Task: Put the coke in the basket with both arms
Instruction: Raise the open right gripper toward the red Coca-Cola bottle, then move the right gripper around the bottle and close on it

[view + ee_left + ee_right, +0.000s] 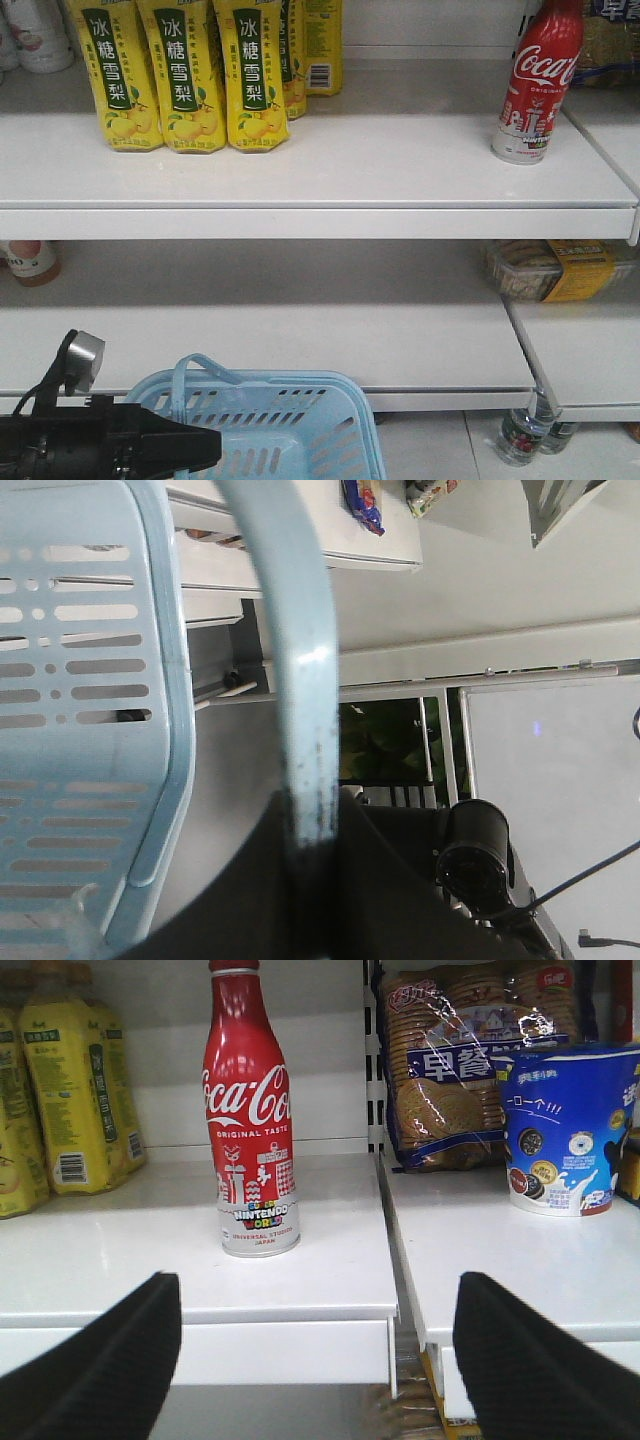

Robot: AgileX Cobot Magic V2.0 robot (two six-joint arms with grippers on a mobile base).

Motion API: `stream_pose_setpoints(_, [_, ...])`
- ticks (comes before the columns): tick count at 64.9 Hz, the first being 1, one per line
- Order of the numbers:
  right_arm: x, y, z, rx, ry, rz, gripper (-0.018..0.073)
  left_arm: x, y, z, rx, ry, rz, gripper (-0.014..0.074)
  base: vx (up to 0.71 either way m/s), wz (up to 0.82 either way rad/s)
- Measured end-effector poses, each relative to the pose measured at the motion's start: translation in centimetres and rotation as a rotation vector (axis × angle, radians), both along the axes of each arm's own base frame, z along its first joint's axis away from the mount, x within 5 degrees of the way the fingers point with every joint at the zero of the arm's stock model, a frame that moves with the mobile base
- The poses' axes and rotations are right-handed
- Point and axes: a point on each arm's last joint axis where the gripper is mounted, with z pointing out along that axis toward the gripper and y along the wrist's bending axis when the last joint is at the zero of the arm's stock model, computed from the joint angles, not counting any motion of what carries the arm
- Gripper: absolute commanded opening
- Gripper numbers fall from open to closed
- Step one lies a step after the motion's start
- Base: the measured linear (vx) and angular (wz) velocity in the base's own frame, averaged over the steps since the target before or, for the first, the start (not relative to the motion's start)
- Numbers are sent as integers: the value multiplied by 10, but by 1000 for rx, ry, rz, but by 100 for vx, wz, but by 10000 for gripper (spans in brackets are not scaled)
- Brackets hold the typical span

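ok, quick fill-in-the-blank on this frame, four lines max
1. The coke stands upright on the ____ shelf.
2. The left claw grips the basket by its ____.
3. The right claw faces the coke with its jaws ____.
4. The drink packs left of the coke are ____ in colour.
Missing words: upper; handle; open; yellow.

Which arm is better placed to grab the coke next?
Right. The right gripper is open and faces the upright coke on the shelf, with nothing between them. The left gripper looks clamped on the basket handle, so it seems tied up.
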Motion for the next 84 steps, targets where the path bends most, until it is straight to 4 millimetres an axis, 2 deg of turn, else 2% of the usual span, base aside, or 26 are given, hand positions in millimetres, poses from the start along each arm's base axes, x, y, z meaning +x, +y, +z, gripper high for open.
stream_pose_setpoints(9, [11, 0, 6, 9, -7, -6, 549, 0, 0, 0, 0, 0, 0, -6, 0, 0])
stream_pose_setpoints(28, [42, 2, 42, 27, -20, -5, 517, 0, 0, 0, 0, 0, 0, -6, 0, 0])
stream_pose_setpoints(44, [71, 4, 61, 63, 4, 0, 515, 0, 0, 0, 0, 0, 0, -6, 0, 0])
stream_pose_setpoints(64, [98, 38, 83, -78, -22, 146, 515, 0, 0, 0, 0, 0, 0, -6, 0, 0])
stream_pose_setpoints(84, [118, 43, 105, -86, -66, 148, 515, 0, 0, 0, 0, 0, 0, -6, 0, 0])
